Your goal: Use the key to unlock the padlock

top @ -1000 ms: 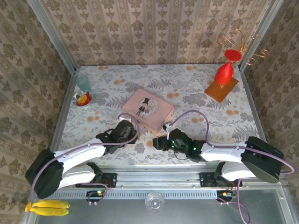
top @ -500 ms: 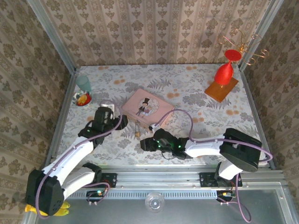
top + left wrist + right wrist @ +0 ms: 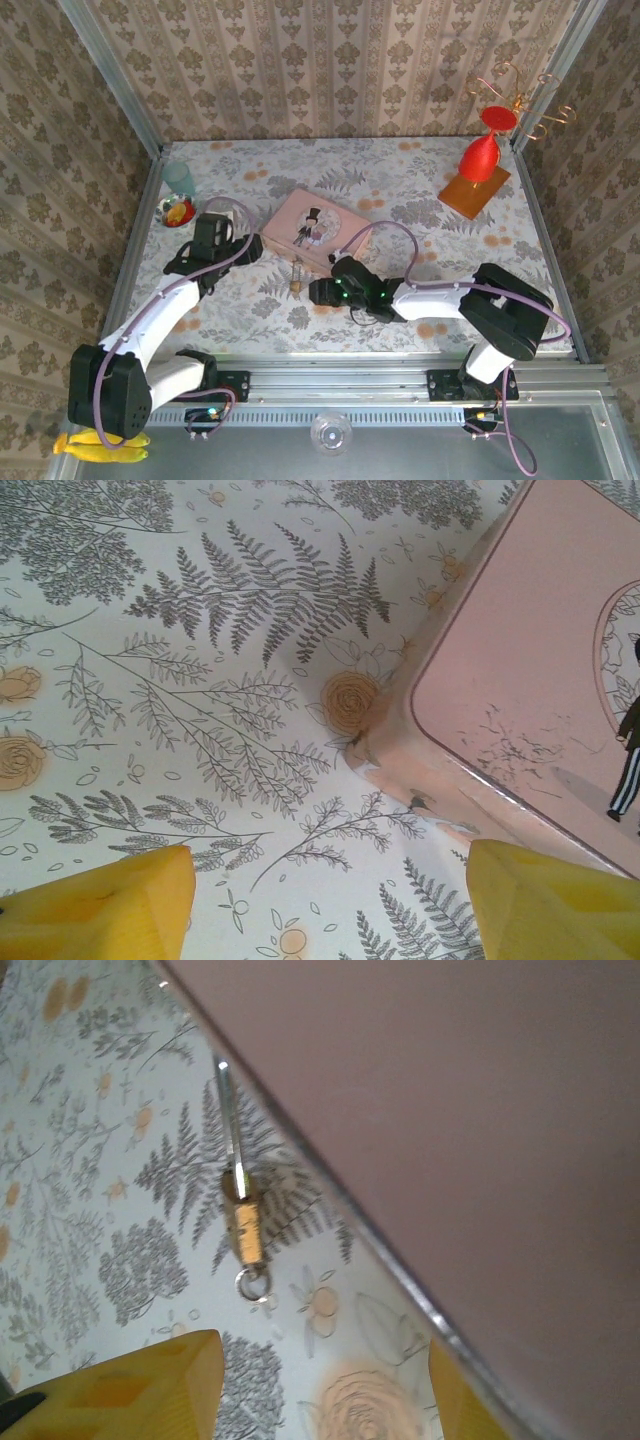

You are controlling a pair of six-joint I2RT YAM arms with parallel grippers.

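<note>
The left arm ran from its base at the near left edge forward over the table (image 3: 420, 205), with the forearm angled forward and to the right. The left tool (image 3: 213, 243) hung just off the left corner of the pink box (image 3: 315, 230). In the left wrist view its yellow fingers (image 3: 110, 905) stood wide apart over the patterned surface with nothing between them, and the box corner lay close to the right-hand finger. The right arm was folded: its elbow stood out toward the near right, and the forearm lay low, reaching leftward along the near part of the table. The right tool (image 3: 322, 291) pointed left, near the front edge of the box. Its fingers (image 3: 130, 1390) were likewise spread and gripped nothing. The padlock (image 3: 244, 1228) lay flat on the table just beside the near edge of the pink box, clear of both tools and a short way ahead of the right tool's fingertips. A thin silvery part extended from its brass body toward the box, and a small ring showed at the opposite end. The silvery tip came close to the box edge, but contact could not be confirmed. Whether a key sat in the lock could not be determined.
</note>
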